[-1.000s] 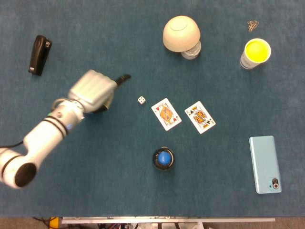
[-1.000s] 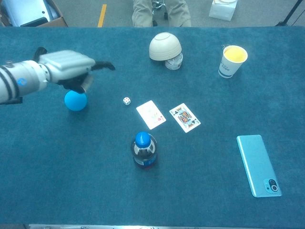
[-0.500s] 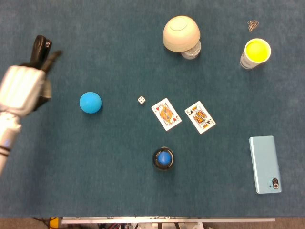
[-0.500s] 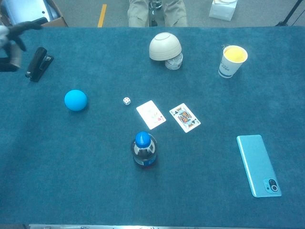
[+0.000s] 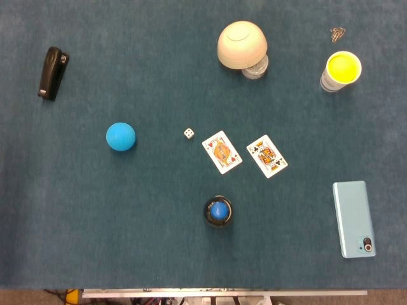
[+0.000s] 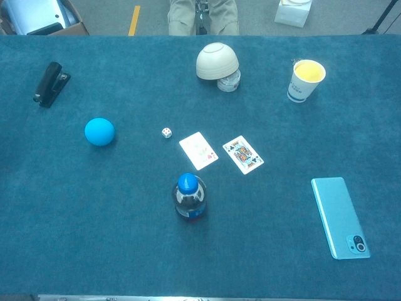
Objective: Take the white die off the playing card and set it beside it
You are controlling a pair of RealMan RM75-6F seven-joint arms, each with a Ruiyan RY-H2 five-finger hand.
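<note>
1. Neither robot hand nor any arm shows in head or chest view, so pose and grasp state cannot be told.
2. White die [image 5: 189,133] [image 6: 166,132] lies on the blue worktop [image 5: 114,216], centre of frame, just left of the heart playing card [image 5: 222,152] [image 6: 198,150], not touching it.
3. Second card [image 5: 267,155] just right of the first.
4. Blue ball [image 5: 121,136] mid-left, black stapler [image 5: 52,73] upper left.
5. Capped bottle [image 5: 218,211] stands below the cards.
</note>
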